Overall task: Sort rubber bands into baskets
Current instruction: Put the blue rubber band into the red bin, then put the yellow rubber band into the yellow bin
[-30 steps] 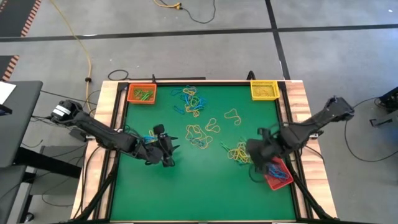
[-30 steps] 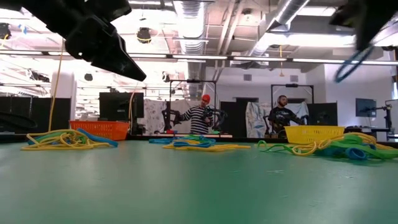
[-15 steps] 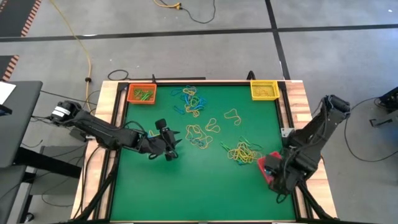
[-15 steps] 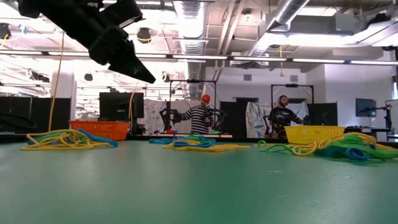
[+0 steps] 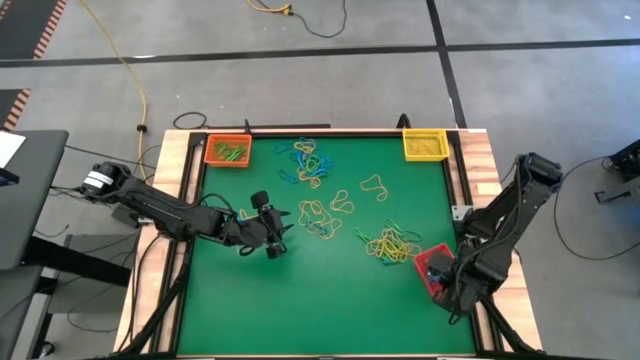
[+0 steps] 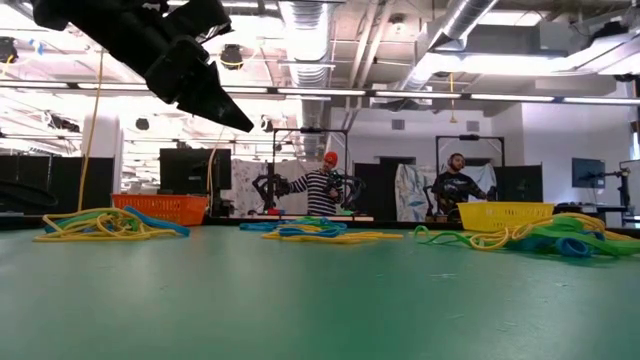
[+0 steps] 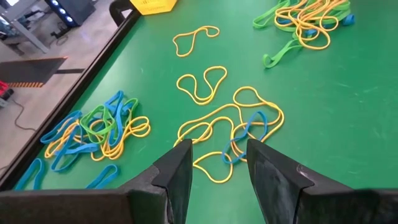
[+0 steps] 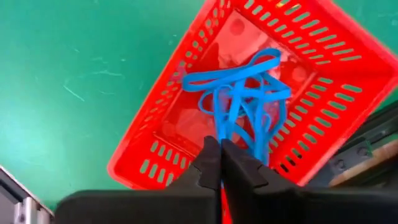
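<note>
A green counter (image 5: 300,300) seen from above, with 3 small baskets and many loose rubber bands. The sorting looks partly done. The orange basket (image 5: 228,151) at the far left corner holds green bands. The yellow basket (image 5: 424,145) at the far right corner shows no clear contents. The red basket (image 8: 261,99), at the near right edge, holds several blue bands (image 8: 239,93).

The right claw (image 8: 219,163) hovers directly above the red basket, its fingers pressed together. A blue band runs up to the fingertips, so it appears pinched there and not yet let go.

The left claw (image 7: 217,163) hangs over the middle of the counter with its fingers moderately apart and nothing between them. Just beyond it lies a tangle of yellow bands with 1 blue (image 7: 233,127).

Much remains: a mixed pile near the far edge (image 5: 305,160), 2 single yellow loops (image 5: 374,186), and a yellow and green cluster (image 5: 390,244) near the red basket.
</note>
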